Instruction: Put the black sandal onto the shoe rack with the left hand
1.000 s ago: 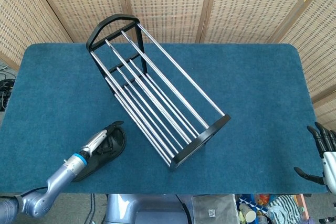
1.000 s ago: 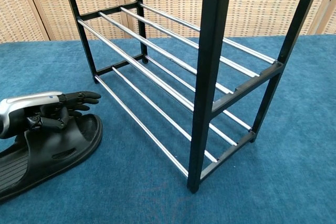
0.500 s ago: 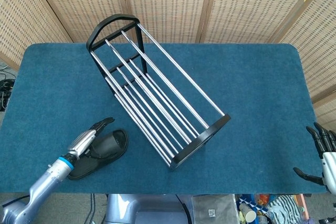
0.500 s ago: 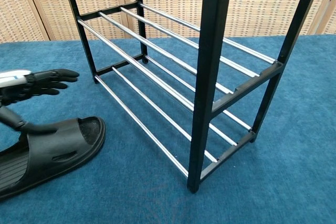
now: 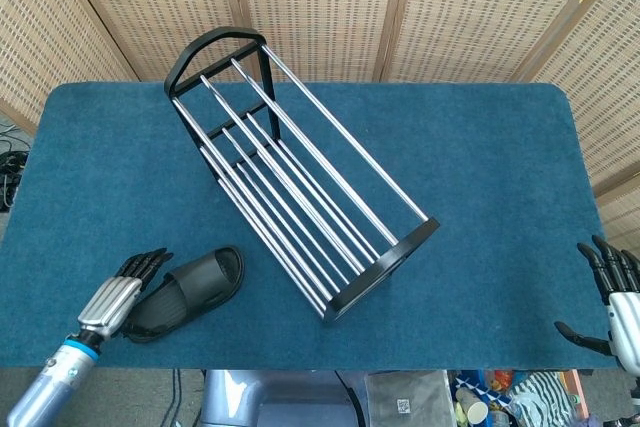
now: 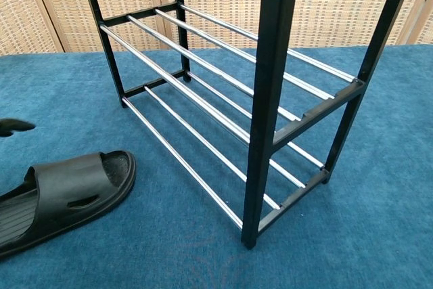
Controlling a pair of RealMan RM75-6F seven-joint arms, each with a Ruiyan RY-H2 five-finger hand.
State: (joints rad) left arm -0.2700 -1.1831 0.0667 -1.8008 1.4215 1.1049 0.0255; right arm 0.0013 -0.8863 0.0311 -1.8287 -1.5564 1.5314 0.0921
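Lower left: open left hand [image 5: 125,292] hovers beside the ungrasped sandal [image 5: 190,292] on the tabletop [image 5: 480,177], rack [image 5: 300,182] waiting empty.

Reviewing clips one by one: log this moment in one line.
black sandal: on table, outside shoe rack | left hand: open, beside sandal | right hand: open, idle

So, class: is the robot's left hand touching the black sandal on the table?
Apart. In the chest view the black sandal lies alone on the blue cloth, with only a fingertip of the left hand showing at the frame's left edge, carpet between them.
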